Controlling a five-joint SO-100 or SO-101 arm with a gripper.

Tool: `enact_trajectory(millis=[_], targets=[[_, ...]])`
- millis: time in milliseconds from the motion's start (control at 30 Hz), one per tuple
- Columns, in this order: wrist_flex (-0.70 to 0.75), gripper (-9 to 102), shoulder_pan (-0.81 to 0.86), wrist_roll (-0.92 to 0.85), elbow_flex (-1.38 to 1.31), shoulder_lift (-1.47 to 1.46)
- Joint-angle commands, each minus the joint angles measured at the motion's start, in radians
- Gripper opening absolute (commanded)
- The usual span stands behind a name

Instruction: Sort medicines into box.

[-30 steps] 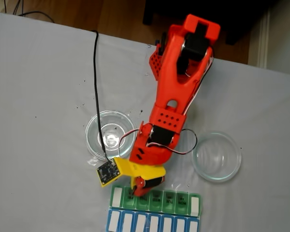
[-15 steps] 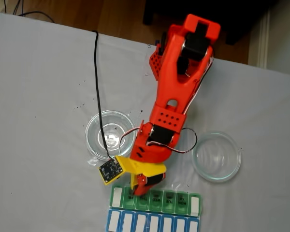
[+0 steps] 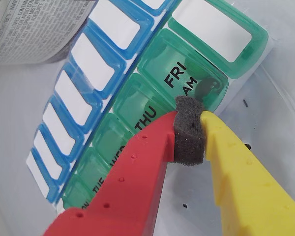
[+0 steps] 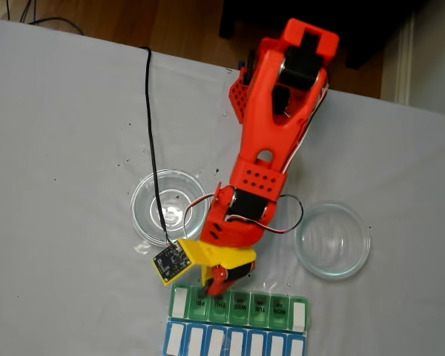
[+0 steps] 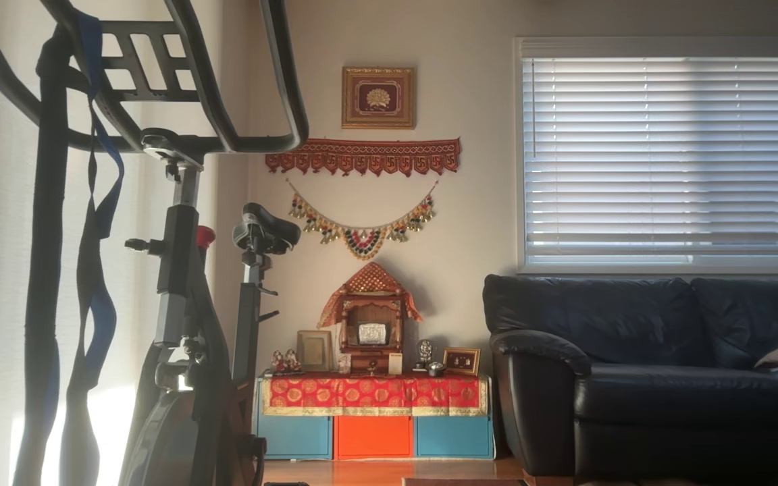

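My gripper (image 3: pixel 189 129) has a red finger (image 3: pixel 137 172) and a yellow finger (image 3: pixel 241 177), shut together on the dark foam pad between their tips. It hovers right over the box (image 3: pixel 157 59), a green pill organizer row, at the edge of the lids marked FRI AM and THU. In the fixed view the gripper (image 4: pixel 217 285) points down at the left end of the box (image 4: pixel 261 305). A small dark shape (image 3: pixel 207 87) shows at the FRI lid; I cannot tell what it is. The medicines are out of view.
A blue-and-white organizer row (image 3: pixel 88 66) lies against the box, nearer the table edge (image 4: pixel 230 342). Two clear glass dishes stand behind the box, one on the left (image 4: pixel 141 204) and one on the right (image 4: pixel 332 240). A round container with a printed label stands beyond the blue row.
The arm has barely moved. The gripper tip has shifted a little to the right over the box's left end.
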Motion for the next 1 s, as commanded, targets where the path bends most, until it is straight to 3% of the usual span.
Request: enact_trajectory(millis=[0,500,967], targets=[[-0.044,1,0.006,-0.011,-0.02,0.034],[-0.052,1,0.025,-0.049,-0.081,-0.046],[0.413,1,-0.086,0.227,-0.16,0.492]])
